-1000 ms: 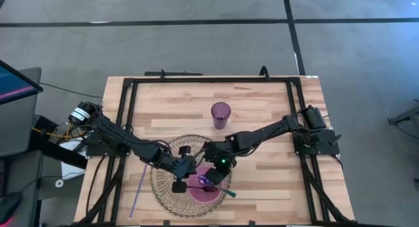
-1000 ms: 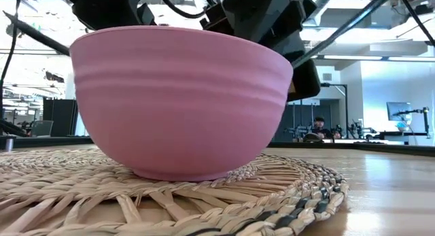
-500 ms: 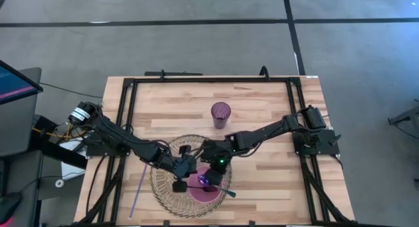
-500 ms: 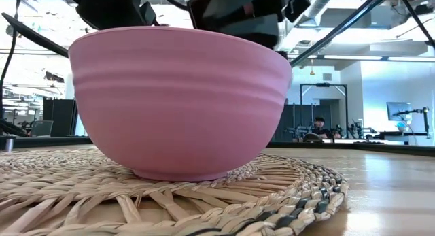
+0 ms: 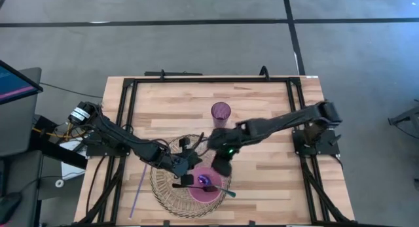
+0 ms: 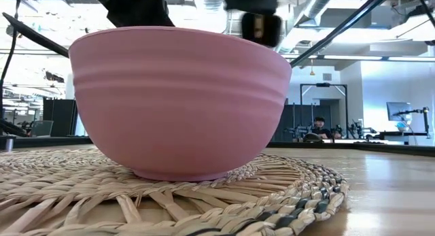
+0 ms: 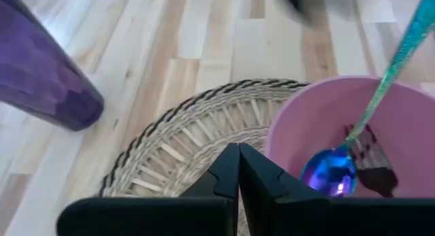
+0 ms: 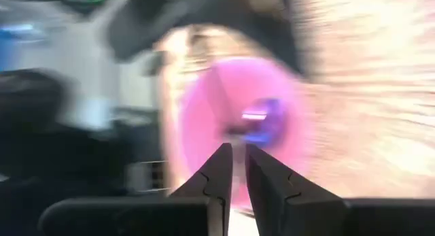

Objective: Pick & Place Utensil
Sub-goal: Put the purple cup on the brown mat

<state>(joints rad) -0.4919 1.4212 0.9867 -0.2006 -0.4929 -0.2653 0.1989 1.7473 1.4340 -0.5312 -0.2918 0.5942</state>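
Pink bowl [image 6: 180, 103] fills the low view, sitting on the woven placemat [image 6: 204, 202] at the table's near edge. Spoon [image 7: 353, 137] lies in the bowl: blue-purple head on the bowl floor, teal handle leaning up and out over the rim. In the high view the handle [image 5: 222, 190] pokes out past the bowl's right side.

Left gripper [image 7: 238, 169] hangs well above the placemat just beside the bowl's rim, fingers pressed together, nothing in them. High view puts it [image 5: 185, 180] at the bowl's left edge.

Right gripper [image 8: 234, 169] hangs above the bowl's upper right rim [image 5: 221, 167], looking down on the bowl and spoon head. Fingers nearly touching with a thin gap, nothing visible between them; the right wrist picture is smeared, so I read that as clenched and empty, not certain.

Farther back: purple cup [image 5: 220, 114] upright on the bare wood, well apart from the placemat. Purple straw [image 5: 139, 188] lies on the table left of the placemat.
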